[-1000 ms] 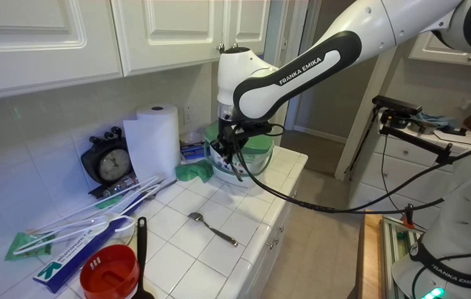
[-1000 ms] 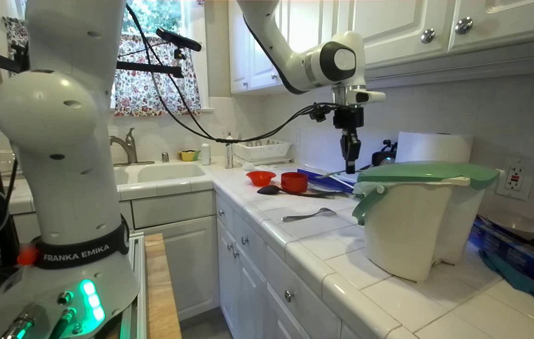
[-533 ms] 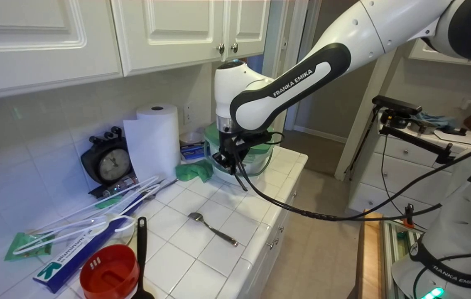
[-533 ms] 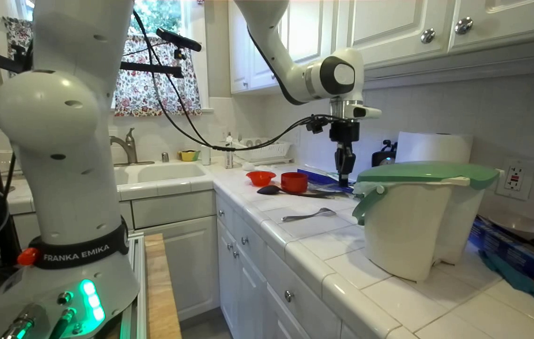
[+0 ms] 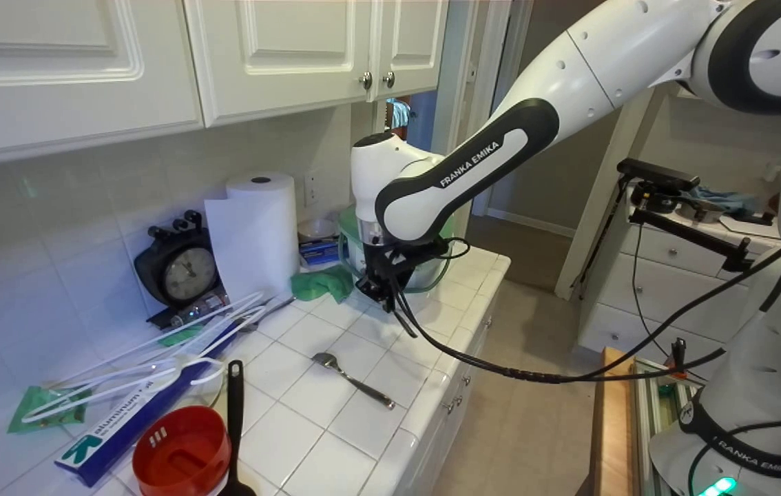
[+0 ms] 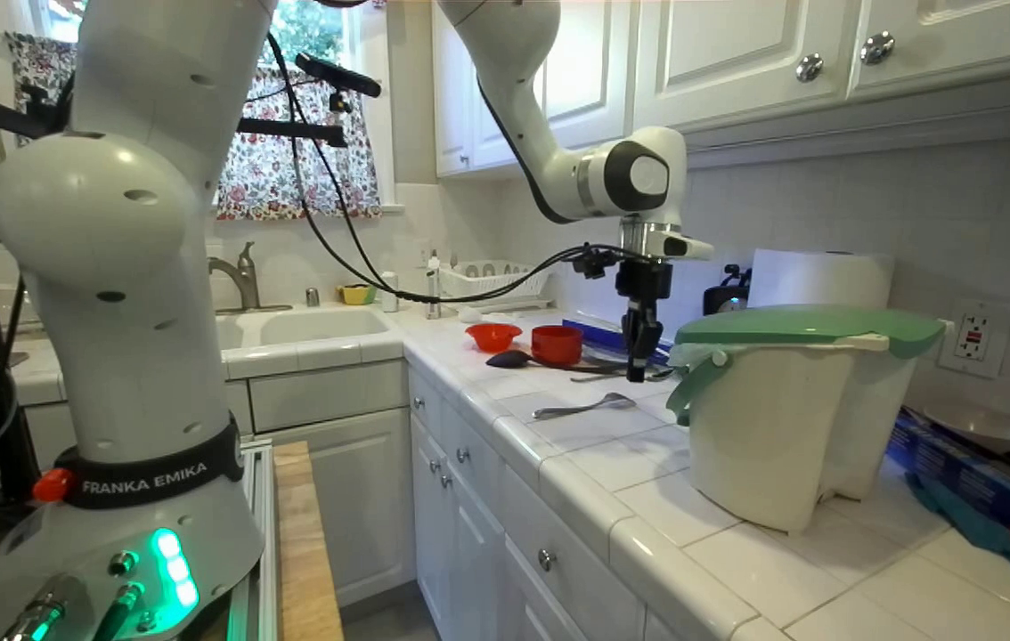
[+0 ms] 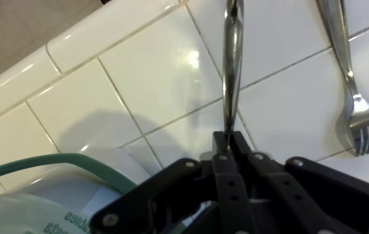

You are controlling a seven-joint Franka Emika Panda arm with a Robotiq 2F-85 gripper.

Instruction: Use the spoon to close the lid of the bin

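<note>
The green lid lies flat across the top of the white bin in an exterior view. In an exterior view the arm hides most of the bin, and a corner of the lid shows. My gripper is shut on the spoon, a metal utensil whose handle sticks out from the fingertips; its bowl is hidden. My gripper hangs beside the bin, below lid height and above the counter. The gripper and spoon also show in front of the bin.
A fork lies on the tiled counter near the gripper. Red cups, a black spatula, hangers, a foil box and a paper towel roll stand or lie around. Cabinets hang above.
My gripper has moved down with the spoon, from about lid height to below it, and slightly away from the bin. The lid, bin and fork have not moved.
</note>
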